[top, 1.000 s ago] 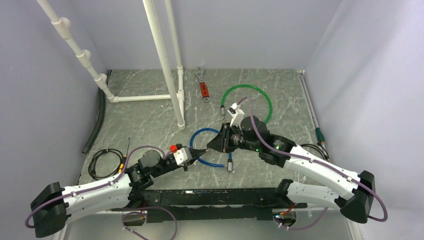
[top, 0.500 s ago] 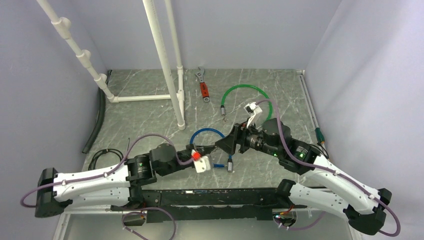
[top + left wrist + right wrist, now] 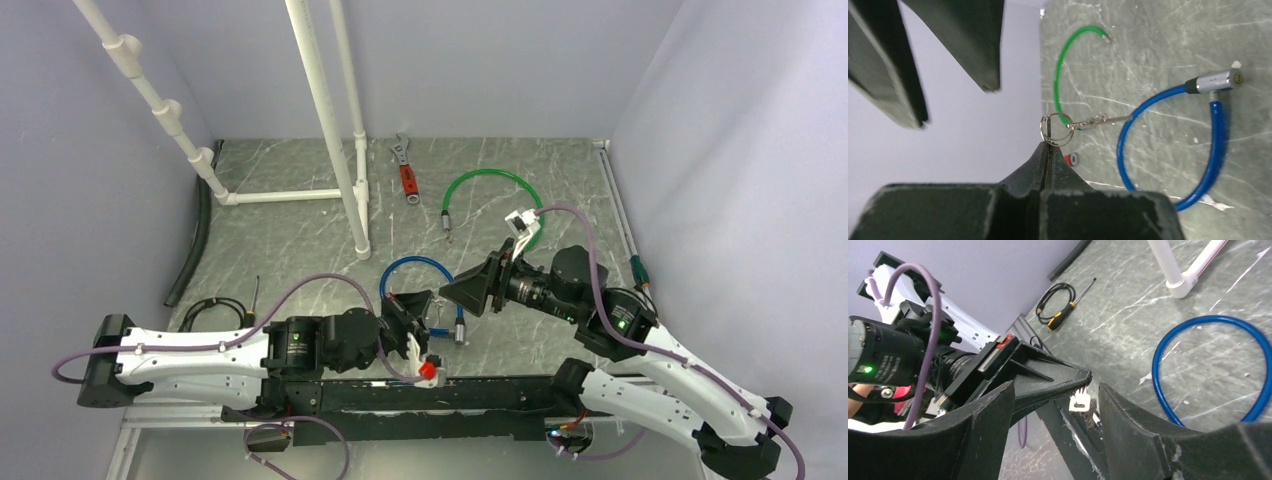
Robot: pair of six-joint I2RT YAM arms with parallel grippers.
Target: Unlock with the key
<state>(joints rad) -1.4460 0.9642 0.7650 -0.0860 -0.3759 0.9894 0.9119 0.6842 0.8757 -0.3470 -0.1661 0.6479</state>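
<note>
I'm holding the key up by its ring; no lock is opened yet.

My left gripper [image 3: 1048, 149] is clamping tight on the key ring [image 3: 1055, 131], with the key [image 3: 1093, 120] dangling beyond its tip, off the surface [image 3: 1158, 40]. My right gripper [image 3: 1055, 386] is standing spread and empty, fingers just short of that tip. Pickup looks done; I'm judging that steadying the key and seating it in the silver cylinder [image 3: 1215, 81] of the nearby blue cable lock [image 3: 1215, 130] remains. The green cable lock [image 3: 495, 176], red-handled wrench [image 3: 408, 178] and white pipe frame [image 3: 330, 130] are sitting well apart, blocking nothing.
</note>
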